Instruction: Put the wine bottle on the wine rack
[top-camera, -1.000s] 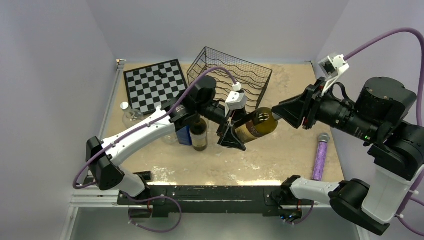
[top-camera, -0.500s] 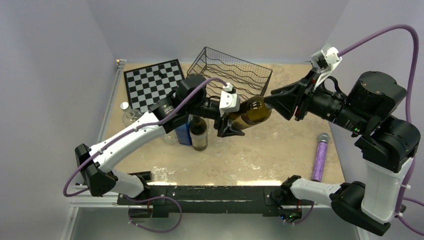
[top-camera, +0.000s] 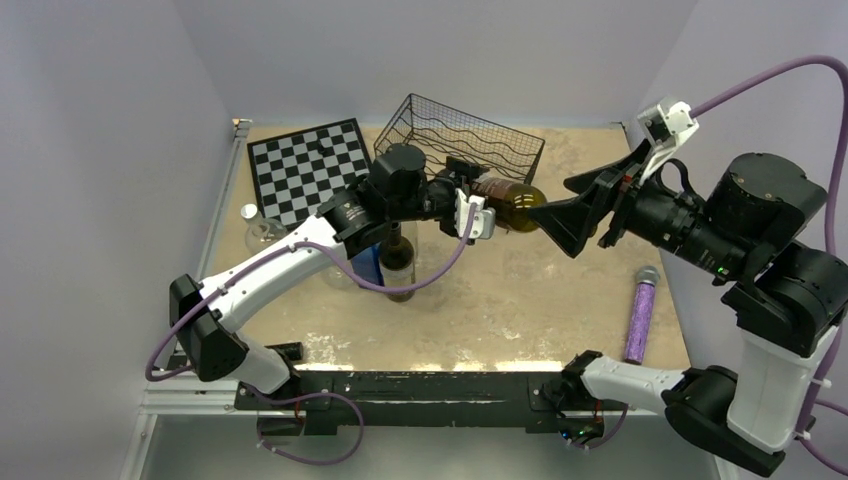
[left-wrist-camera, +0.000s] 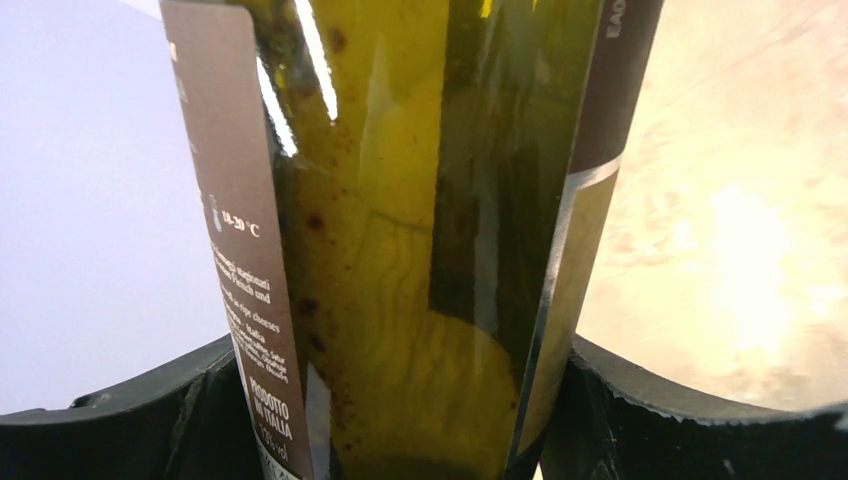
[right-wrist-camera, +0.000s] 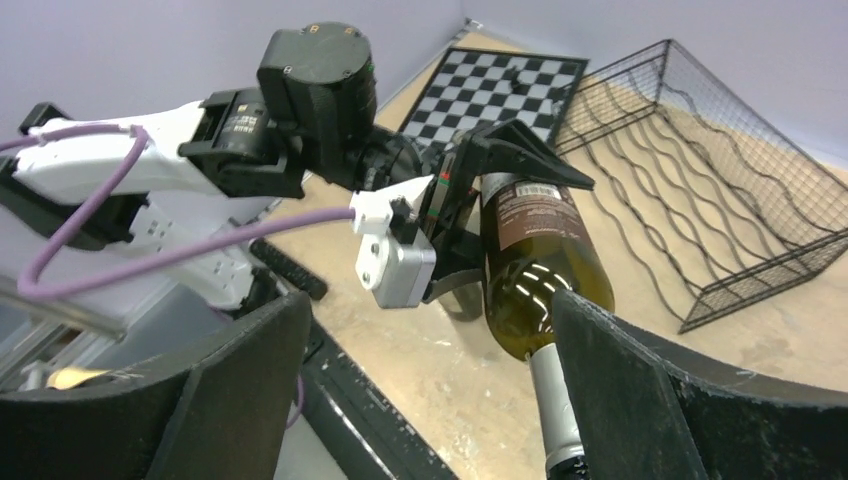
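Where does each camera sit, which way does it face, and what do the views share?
Top external: above and behind the bases, looking down on the tan table; both arms show, meeting at the olive-green glass wine bottle by the black wire wine rack.
Left wrist: on the left arm, close on the bottle clamped between its black fingers.
Right wrist: faces the left gripper and arm between its own spread fingers.
Shared: all see the bottle; top and right wrist share rack and black-and-white chessboard.

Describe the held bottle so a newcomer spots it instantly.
Find the black wire wine rack at the back. In front of it, the left end effector holds a greenish wine bottle sideways in midair; the other bottle stands upright on the table.
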